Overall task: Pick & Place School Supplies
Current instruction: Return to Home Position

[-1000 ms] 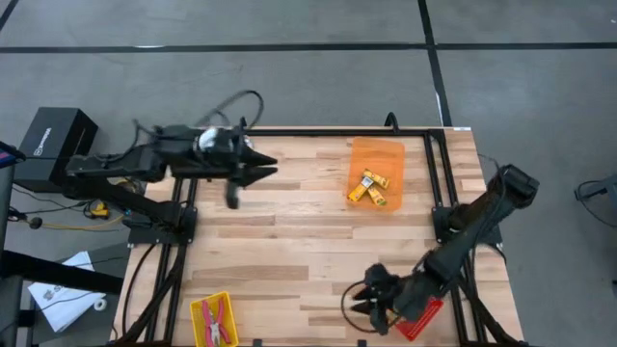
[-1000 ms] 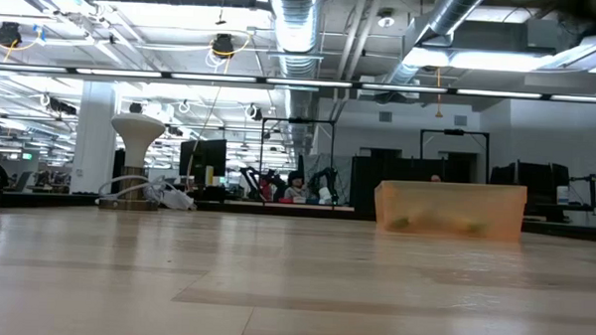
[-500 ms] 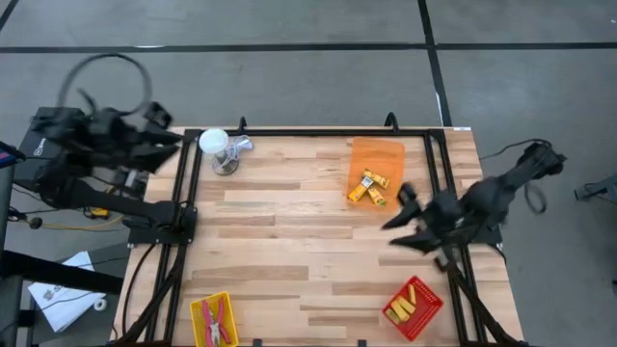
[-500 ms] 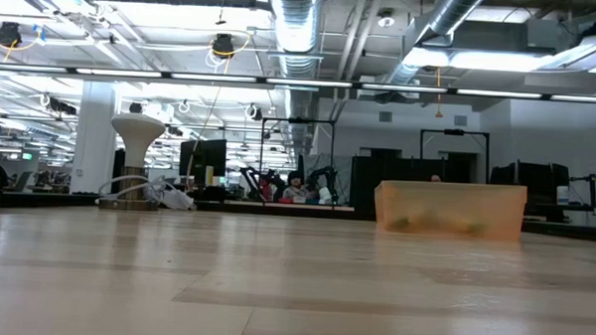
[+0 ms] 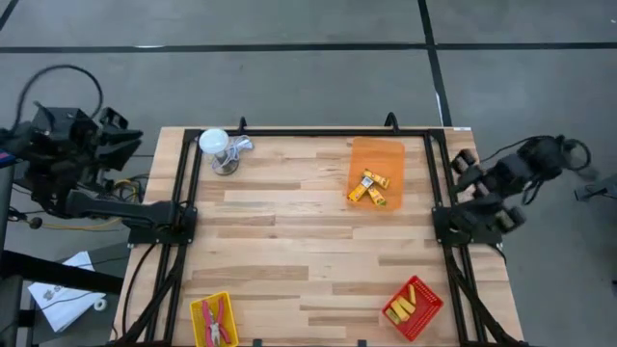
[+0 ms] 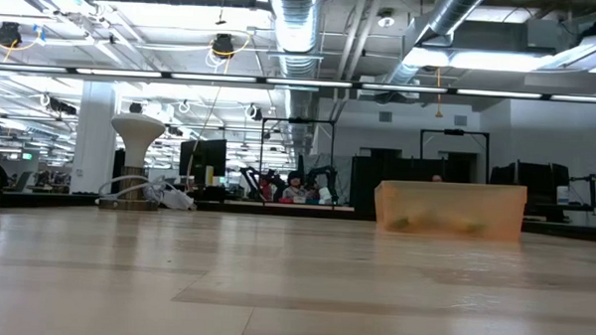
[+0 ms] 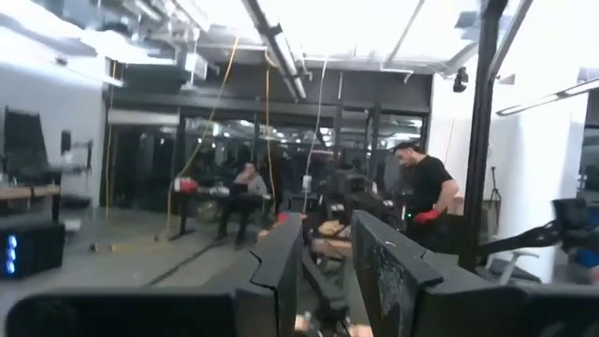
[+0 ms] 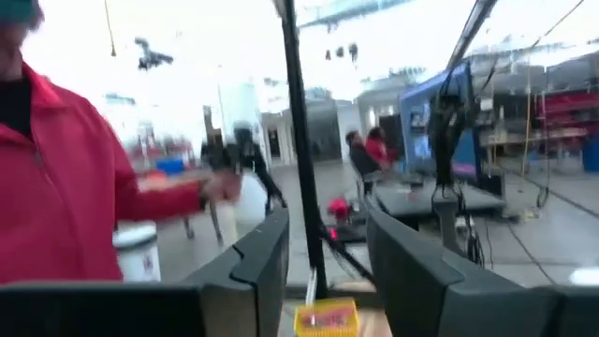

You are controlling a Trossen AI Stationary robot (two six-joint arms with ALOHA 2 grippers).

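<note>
Three yellow blocks (image 5: pixel 371 186) lie in the orange tray (image 5: pixel 378 154) at the table's far right. More yellow sticks (image 5: pixel 405 305) lie in the red tray (image 5: pixel 424 313) at the near right corner. One pair of red-handled pliers (image 5: pixel 217 321) lies in the yellow tray (image 5: pixel 198 310) at the near left. My left gripper (image 5: pixel 130 145) (image 7: pixel 328 271) is open and empty beyond the table's left edge. My right gripper (image 5: pixel 465 166) (image 8: pixel 323 253) is open and empty above the right edge.
A white lamp with a silvery part (image 5: pixel 219 149) (image 6: pixel 137 157) stands at the far left corner. The orange tray (image 6: pixel 451 210) shows across the boards in the low view. Black frame rails (image 5: pixel 188 193) run along both sides. People show in the room behind: a red sleeve (image 8: pixel 65 197), a person in black (image 7: pixel 426 187).
My left arm has swung away from the far left of the table, past the white lamp, to beyond the left edge. My right gripper has risen from the red tray at the near right corner and drawn back toward the right edge and far side.
</note>
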